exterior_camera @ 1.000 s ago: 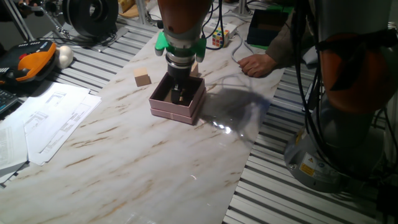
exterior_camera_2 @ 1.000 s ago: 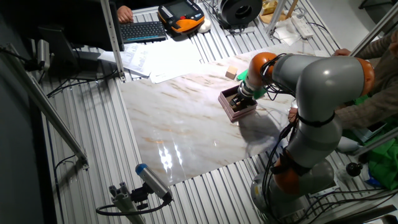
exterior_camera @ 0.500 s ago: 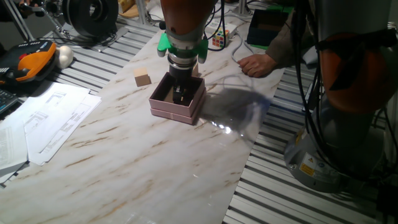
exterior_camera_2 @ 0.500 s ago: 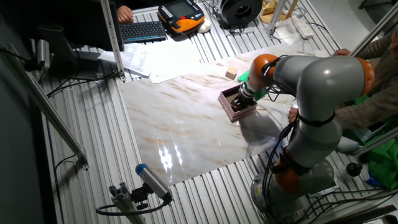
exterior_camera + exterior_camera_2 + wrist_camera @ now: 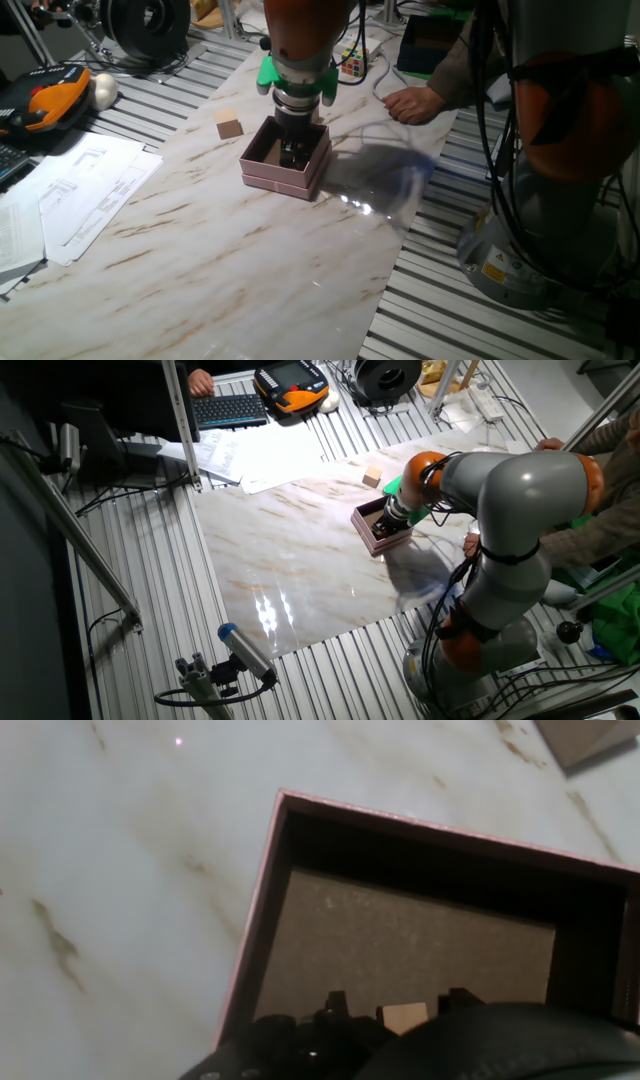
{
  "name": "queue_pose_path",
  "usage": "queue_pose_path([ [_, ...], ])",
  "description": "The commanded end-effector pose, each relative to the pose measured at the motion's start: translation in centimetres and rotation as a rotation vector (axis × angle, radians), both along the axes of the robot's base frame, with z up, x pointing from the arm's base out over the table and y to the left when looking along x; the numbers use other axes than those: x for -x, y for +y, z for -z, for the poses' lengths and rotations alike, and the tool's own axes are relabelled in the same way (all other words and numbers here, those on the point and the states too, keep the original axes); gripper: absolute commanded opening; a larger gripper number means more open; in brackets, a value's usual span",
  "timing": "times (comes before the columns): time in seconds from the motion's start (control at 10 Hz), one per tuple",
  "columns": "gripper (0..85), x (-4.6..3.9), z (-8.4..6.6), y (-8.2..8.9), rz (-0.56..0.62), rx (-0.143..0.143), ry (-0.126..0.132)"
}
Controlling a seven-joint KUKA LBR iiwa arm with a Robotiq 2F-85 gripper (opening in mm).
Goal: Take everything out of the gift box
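Your pincer hangs straight down inside the gift box, its tips low between the pink walls, and in the hand view you can see a small tan wooden block sitting right between the two dark fingers; they stand close on either side of it, but you cannot tell from these pictures whether they are actually pinching it or merely flanking it. The gift box rests on the marble-patterned desk, roughly at its middle toward the far side, and in the hand view its dark brown floor is bare apart from that one block. A second wooden block lies on the desk outside the box, near its back left corner and apart from it. In the other fixed view you see the box under the arm's green-collared wrist, with the loose block just beyond it. A person's hand rests on the desk's right edge, well apart from the box.
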State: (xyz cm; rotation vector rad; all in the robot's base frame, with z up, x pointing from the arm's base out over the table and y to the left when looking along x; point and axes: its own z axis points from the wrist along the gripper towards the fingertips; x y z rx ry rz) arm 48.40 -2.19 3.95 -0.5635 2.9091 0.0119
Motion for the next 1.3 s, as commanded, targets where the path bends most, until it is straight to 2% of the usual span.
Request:
queue_pose_path([
  [0.0,51.0,0.00,0.0,-0.1,-0.008,0.005,-0.002],
  [0.1,34.0,0.00,0.1,-0.1,-0.019,0.011,-0.005],
  [0.2,34.0,-0.03,0.1,-0.1,-0.038,0.017,-0.014],
  [0.3,17.0,-0.11,0.0,-0.2,-0.058,0.022,-0.011],
  [0.4,17.0,-0.22,-0.2,-0.2,-0.058,0.023,-0.005],
  [0.5,0.0,-0.34,-0.4,-0.2,-0.058,0.024,0.001],
  [0.8,0.0,-1.01,-1.7,-0.6,-0.059,0.033,0.030],
  [0.9,0.0,-1.36,-2.8,-0.8,-0.060,0.042,0.044],
  [1.1,0.0,-2.25,-6.1,-1.6,-0.061,0.051,0.103],
  [1.2,0.0,-2.49,-7.7,-1.9,-0.061,0.055,0.118],
])
